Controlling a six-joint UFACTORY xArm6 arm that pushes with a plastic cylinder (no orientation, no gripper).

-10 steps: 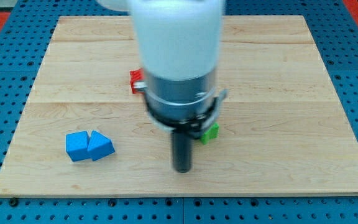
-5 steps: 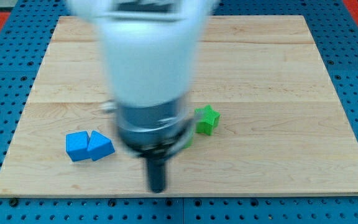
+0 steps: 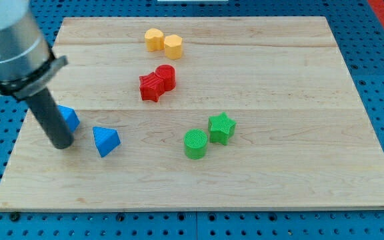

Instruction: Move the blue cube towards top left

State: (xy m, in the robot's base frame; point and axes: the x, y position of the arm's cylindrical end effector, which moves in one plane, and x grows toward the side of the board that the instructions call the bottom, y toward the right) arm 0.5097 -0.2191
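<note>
The blue cube (image 3: 69, 119) lies near the board's left edge, partly hidden behind my rod. My tip (image 3: 62, 144) rests on the board just below and left of the cube, touching or nearly touching it. A blue triangular block (image 3: 105, 141) lies apart, to the right of my tip.
Two yellow blocks (image 3: 163, 43) sit near the top. A red star (image 3: 151, 86) and red cylinder (image 3: 167, 76) touch at centre. A green cylinder (image 3: 195, 144) and green star (image 3: 221, 128) lie right of centre. The wooden board (image 3: 299, 100) lies on a blue pegboard.
My rod swept from the board's lower middle to the far left. The blue cube moved up and left, away from the blue triangular block, which shifted slightly.
</note>
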